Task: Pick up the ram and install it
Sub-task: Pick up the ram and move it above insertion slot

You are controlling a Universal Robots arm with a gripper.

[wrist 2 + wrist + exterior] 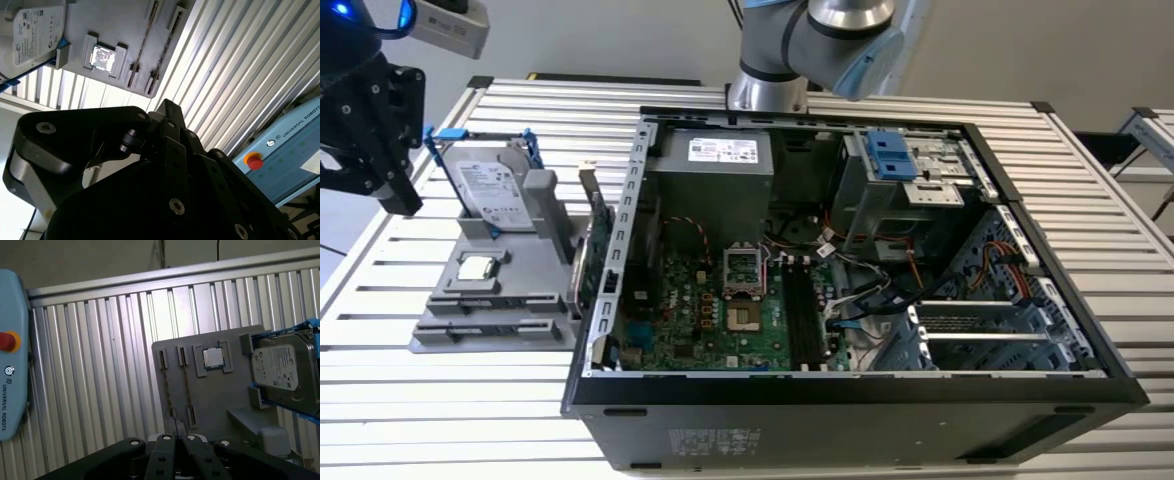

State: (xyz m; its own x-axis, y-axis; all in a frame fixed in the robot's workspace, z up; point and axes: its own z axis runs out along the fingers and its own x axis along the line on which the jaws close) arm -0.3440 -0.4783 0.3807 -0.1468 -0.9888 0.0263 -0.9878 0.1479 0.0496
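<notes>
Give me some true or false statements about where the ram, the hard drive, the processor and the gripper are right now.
1. The ram stands on edge in the grey holder, outside the case. True.
2. The gripper is down inside the case. False: it hangs above the table, by the holder.
3. The hard drive is mounted in the case. False: it stands in the holder, in a blue frame.
4. The processor lies flat on the holder. True.

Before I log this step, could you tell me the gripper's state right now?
Gripper: shut, holding nothing.
</notes>
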